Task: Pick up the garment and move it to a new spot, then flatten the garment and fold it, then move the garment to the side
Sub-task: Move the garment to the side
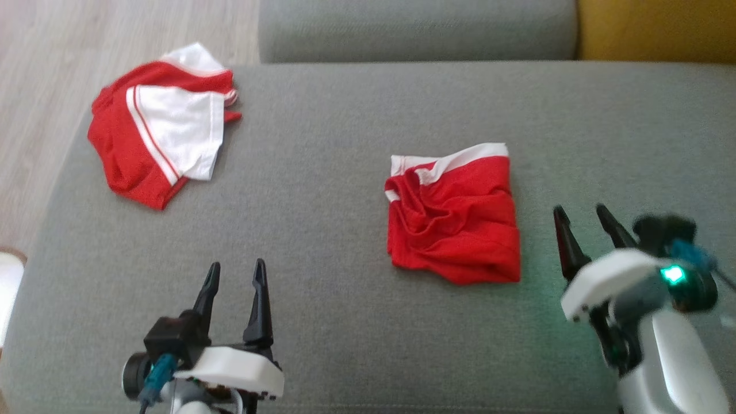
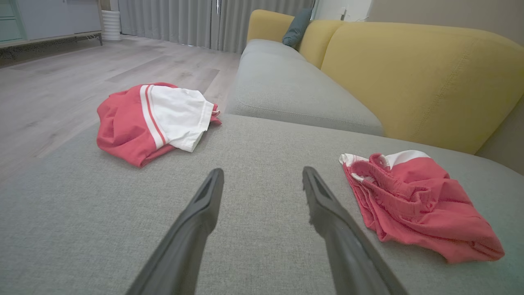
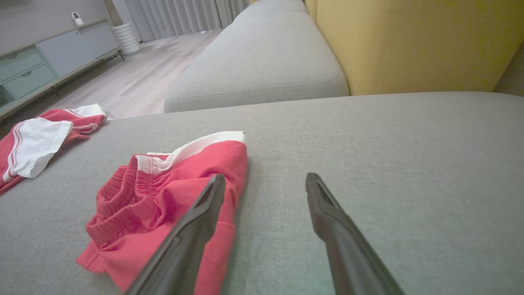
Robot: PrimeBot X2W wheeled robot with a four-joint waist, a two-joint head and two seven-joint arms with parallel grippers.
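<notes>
Grey sofa (image 1: 356, 322), yellow backrest (image 2: 417, 78), wood floor (image 2: 61, 82)

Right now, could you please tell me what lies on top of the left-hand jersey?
On the jersey, a white sleeve lies folded across its red body; whatever is beneath is covered.

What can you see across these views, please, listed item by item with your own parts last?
near seat: one, grey, beneath both garments.
far seat: one, grey, beyond the near seat.
jersey: one, red with white sleeves, crumpled at the near seat's far left corner.
smaller garment: one, red with white edging, bunched right of the near seat's middle.
backrest: one, yellow, alongside the far seat.
pillow: one, teal, against the backrest.
floor: one, pale wood, left of the sofa.
curtains: grey, at the far wall.
cabinet: one, pale grey-green, by the wall.
left claw: one, dark, open and empty, over the near seat.
right claw: one, dark, open and empty, right of the smaller garment.
</notes>
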